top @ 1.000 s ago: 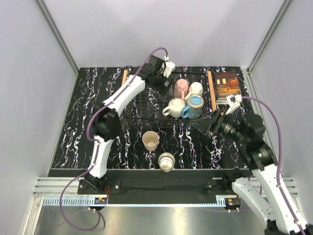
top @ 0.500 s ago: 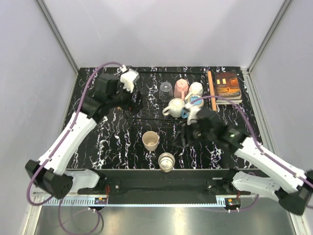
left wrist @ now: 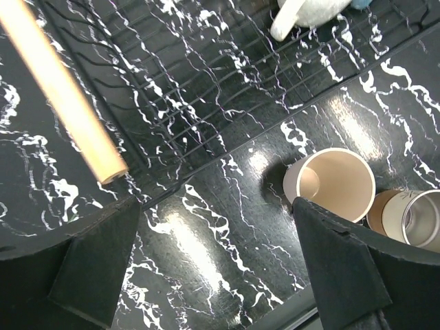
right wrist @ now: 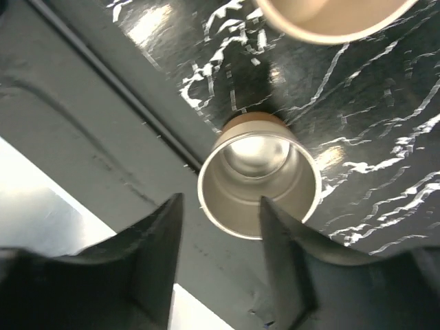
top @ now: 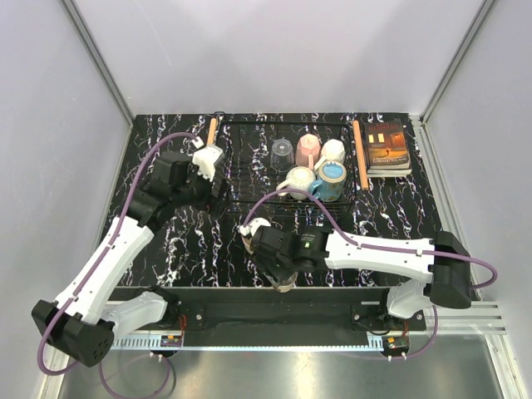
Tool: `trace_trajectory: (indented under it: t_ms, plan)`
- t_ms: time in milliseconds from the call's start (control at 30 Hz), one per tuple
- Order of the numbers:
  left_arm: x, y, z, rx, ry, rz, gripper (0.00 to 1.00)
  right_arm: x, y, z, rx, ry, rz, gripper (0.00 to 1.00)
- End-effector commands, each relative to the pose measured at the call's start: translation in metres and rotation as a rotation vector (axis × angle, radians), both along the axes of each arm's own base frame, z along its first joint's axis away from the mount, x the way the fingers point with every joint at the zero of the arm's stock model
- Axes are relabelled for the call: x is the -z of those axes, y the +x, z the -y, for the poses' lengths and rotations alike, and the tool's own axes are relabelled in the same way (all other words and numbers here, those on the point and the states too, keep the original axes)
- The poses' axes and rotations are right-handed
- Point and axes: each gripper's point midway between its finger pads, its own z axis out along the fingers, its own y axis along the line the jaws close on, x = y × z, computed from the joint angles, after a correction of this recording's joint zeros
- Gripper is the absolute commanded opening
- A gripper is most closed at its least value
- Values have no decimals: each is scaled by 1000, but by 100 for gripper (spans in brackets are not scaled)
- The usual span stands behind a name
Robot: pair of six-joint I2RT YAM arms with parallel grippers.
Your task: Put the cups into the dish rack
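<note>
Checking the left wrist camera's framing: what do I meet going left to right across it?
Light wooden rod handle of the black wire dish rack, upright cream cup, tan cup with shiny silvery inside.

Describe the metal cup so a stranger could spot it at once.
From the black wire dish rack at the back of the marbled table, come forward to two cups standing loose. The metal cup is the one nearest the front edge, under the right hand. Unlike its matte cream neighbour, it is shiny silver inside.
</note>
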Motion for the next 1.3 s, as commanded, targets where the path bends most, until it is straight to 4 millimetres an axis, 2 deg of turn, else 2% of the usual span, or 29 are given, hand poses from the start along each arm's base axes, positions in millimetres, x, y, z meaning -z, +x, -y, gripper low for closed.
trace_trajectory:
  t_ms: [0,233,433,500,667,767,967,1067,1167,1200,1267]
  plan:
    - [-30,8,-4,-17,-41,117,97,-27,19,-15,-8,37,107,58]
    - [-44,9,-8,-39,-77,137,97,-14,12,-16,-26,18,78,56]
    - [-52,10,-13,-57,-89,155,97,-12,12,-24,-55,19,80,54]
    - [-52,11,-15,-64,-87,158,97,-4,9,-25,-70,1,66,53]
    - [-62,11,-12,-59,-119,162,98,18,5,-12,-72,-57,40,50]
    - [-71,12,-11,-62,-130,169,97,26,0,-8,-69,-70,16,48]
    - [-76,14,-8,-52,-131,160,97,40,-8,0,-67,-87,-22,42]
    - [-77,14,-8,-52,-133,159,97,48,-12,-1,-66,-87,-46,37]
    - [-85,14,-8,-52,-138,174,97,52,-15,-2,-83,-92,-63,17]
    - [-88,14,-8,-51,-140,181,97,50,-15,-3,-84,-85,-64,3]
    - [-106,15,-9,-48,-144,214,97,43,-13,-4,-91,-75,-50,0]
